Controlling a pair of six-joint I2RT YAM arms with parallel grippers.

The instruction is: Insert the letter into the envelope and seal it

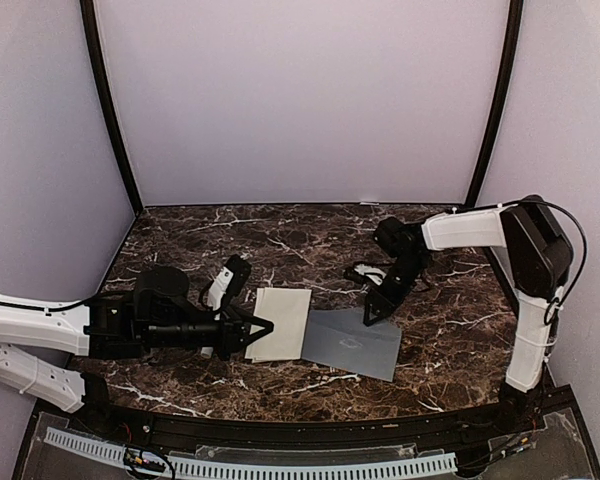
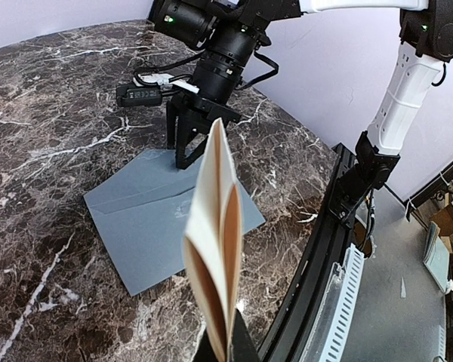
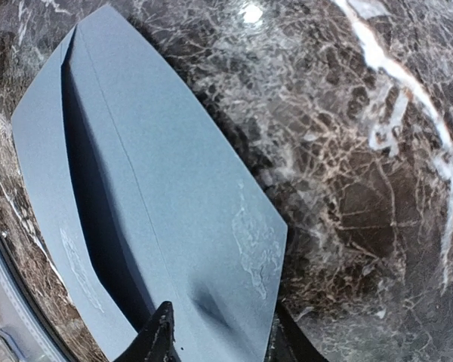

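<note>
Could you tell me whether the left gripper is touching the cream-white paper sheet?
Touching: left wrist view shows the cream-white paper sheet pinched between the left gripper's fingers.

a dark brown marble table (image 1: 280, 235), veined white, spreads before me. at about nine o'clock above it sits my left arm's black wrist camera with its white mount. pale lilac walls (image 1: 300, 100) close round. a white slotted strip (image 1: 280, 466) runs along six o'clock.

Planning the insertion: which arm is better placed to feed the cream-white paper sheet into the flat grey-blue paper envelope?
Left. The left gripper holds the cream-white paper sheet beside the grey-blue paper envelope; the right gripper stands at the envelope's far edge.
</note>
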